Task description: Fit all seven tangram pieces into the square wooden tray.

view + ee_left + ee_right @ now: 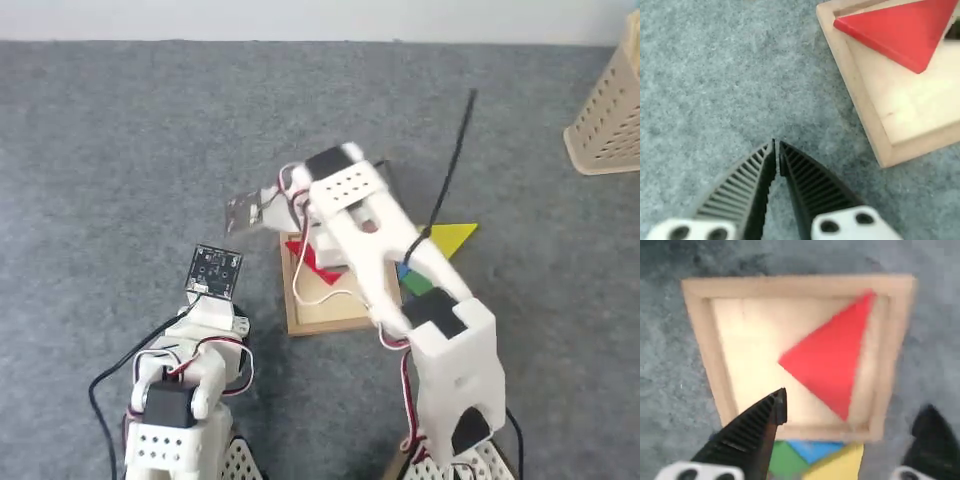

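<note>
Showing an early stage of the task: a single red triangle point(832, 365) is lying inside the tray point(790, 282) with one sharp corner up on the rim, its long side running close along one wall and its square corner pointing toward the middle, while the rest of the tray floor is lying bare. A green piece point(785, 462), a blue piece point(812, 450) and a yellow piece point(840, 467) are waiting on the grey counter point(150, 150) just outside the rim, huddling together and touching one another; in the high view they are sitting on the side of the tray away from the left arm, partly under the right arm. Judging by the task's count of seven, one piece is in the tray and six are remaining, three of them being those beside the rim. The right tool point(855, 402) is hanging over the tray with its jaws standing wide apart and gripping nothing; one finger point(755, 430) is standing above the floor near the wall closest to the loose pieces, and the other is standing beyond the tray's edge. The left tool point(776, 150) is hovering over bare counter just beside a tray corner, its jaws pressing together with barely a slit between them and nothing caught there; whether its tips are touching the counter cannot be told.
</note>
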Motion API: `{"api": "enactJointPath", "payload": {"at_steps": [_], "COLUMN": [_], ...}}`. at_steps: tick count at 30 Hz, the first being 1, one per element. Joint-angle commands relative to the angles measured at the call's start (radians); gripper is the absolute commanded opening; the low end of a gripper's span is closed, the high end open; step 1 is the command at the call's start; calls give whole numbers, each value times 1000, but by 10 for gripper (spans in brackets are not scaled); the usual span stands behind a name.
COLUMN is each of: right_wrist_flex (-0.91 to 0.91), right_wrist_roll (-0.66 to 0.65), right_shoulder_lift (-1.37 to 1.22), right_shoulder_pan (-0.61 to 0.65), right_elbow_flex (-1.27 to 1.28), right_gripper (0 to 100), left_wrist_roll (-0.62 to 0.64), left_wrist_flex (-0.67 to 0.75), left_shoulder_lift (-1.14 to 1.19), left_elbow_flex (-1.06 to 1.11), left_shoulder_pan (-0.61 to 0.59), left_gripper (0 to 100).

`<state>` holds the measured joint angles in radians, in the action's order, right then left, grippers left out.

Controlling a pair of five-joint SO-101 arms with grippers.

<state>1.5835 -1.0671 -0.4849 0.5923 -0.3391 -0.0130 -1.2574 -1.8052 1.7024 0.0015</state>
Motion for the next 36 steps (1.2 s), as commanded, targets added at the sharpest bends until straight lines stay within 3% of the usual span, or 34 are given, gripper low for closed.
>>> {"api": "enactJointPath", "payload": {"at_steps": [1,4,6,12,16,25,36], "right_wrist_flex": [87,139,171,145,30,-607,-700], "right_wrist_roll": [166,344,431,601,709,729,758], "right_shoulder_lift": [24,25,27,154,295,513,421], "right_shoulder_pan": [-70,-111,-125,-130,-124,-99,-13], "right_elbow_flex": [-172,-267,-299,-292,-115,667,727], "right_gripper": [169,0,32,7,7,9,9], "left_wrist_roll": [6,6,6,6,6,6,6], "left_wrist_flex": [-6,-6,-6,-6,-6,-6,-6], "left_shoulder_lift": [-20,-20,-20,-20,-20,-20,-20], "left_elbow_flex": [-18,-18,-18,-18,-18,-18,-18], "left_shoulder_pan": [-6,-6,-6,-6,-6,-6,-6], "left_gripper": [12,12,12,12,12,12,12]}}
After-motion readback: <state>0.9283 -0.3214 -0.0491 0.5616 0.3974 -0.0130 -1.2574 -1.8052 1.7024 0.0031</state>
